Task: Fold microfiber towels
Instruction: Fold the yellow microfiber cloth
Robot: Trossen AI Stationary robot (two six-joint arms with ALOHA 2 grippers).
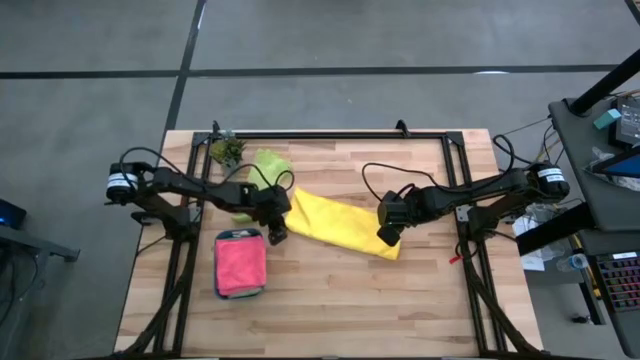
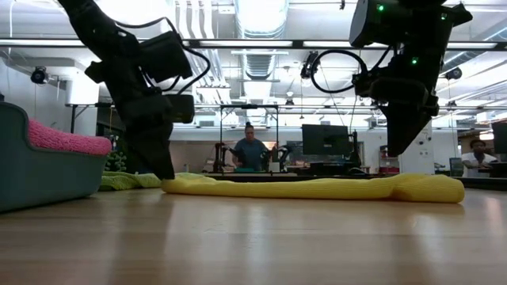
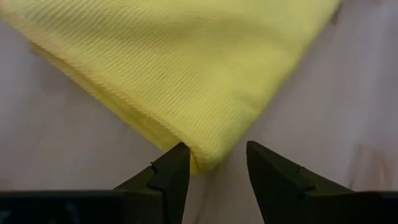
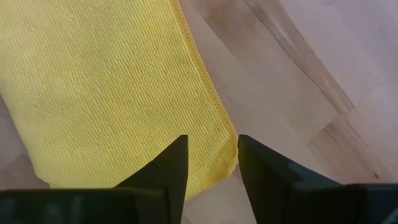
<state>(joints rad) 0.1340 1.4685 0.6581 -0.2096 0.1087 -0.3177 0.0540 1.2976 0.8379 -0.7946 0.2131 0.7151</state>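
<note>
Both grippers, left (image 3: 214, 168) and right (image 4: 211, 163), hung with fingers apart over opposite corners of the yellow towel (image 1: 340, 222) on the bench (image 1: 400, 300), seemingly ready to pinch for folding.

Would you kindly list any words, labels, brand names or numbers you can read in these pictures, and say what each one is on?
None can be read.
Yellow microfiber towel: plain, no tag showing.
Pink microfiber towel in the teal rectangular plastic tray: no text showing.
Monitor in the room behind: too small to read.
</note>
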